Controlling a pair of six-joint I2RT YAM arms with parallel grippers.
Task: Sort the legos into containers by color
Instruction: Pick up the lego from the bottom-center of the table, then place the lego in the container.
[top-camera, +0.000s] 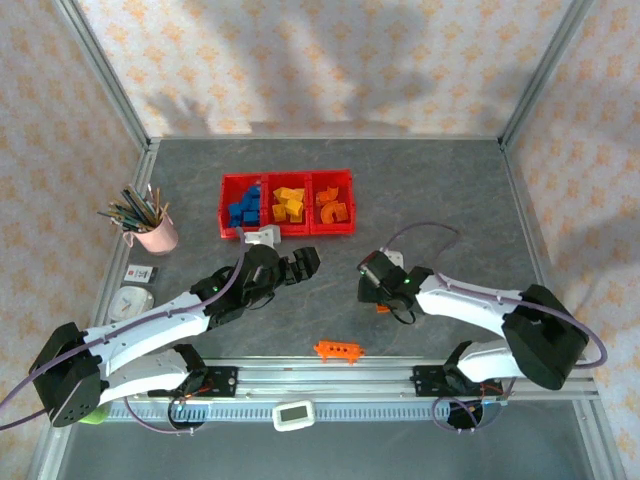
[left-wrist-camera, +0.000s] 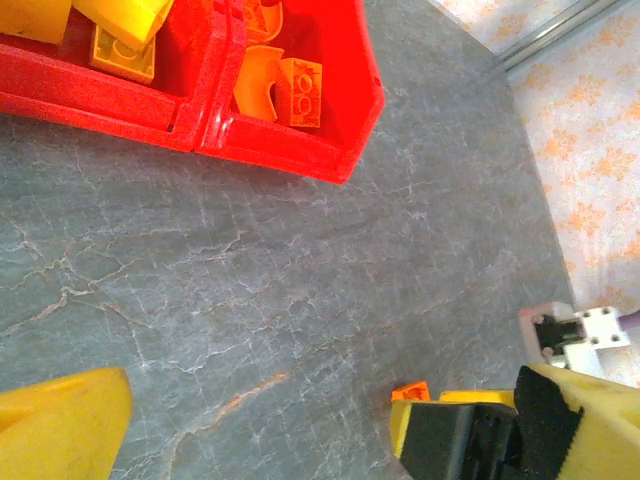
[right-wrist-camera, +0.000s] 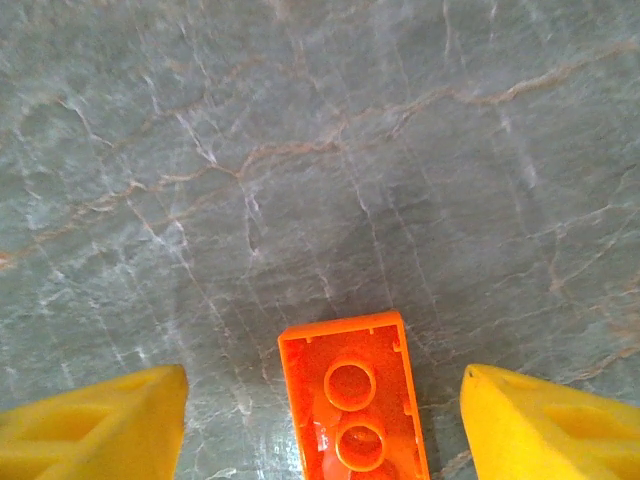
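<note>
Pink cup (top-camera: 157, 238) of coloured pencils (top-camera: 130, 208) at grey table's (top-camera: 450, 200) left edge, white device (top-camera: 294, 414) on near rail (top-camera: 380, 408)

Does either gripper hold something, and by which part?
Nothing is held. The left gripper is open over bare table; the right gripper stands open on both sides of an orange brick, not touching it.

The gray stone-look table (top-camera: 450, 200) holds a red plastic tray of three bins (top-camera: 330, 231) at the back. A pink cup of pencils (top-camera: 157, 236) stands on the left, with a round white thing (top-camera: 131, 302), maybe a clock, nearer the front. A small orange brick (right-wrist-camera: 355, 400) lies mid-table, and a long bumpy orange piece (top-camera: 338, 351) lies by the front edge.
</note>
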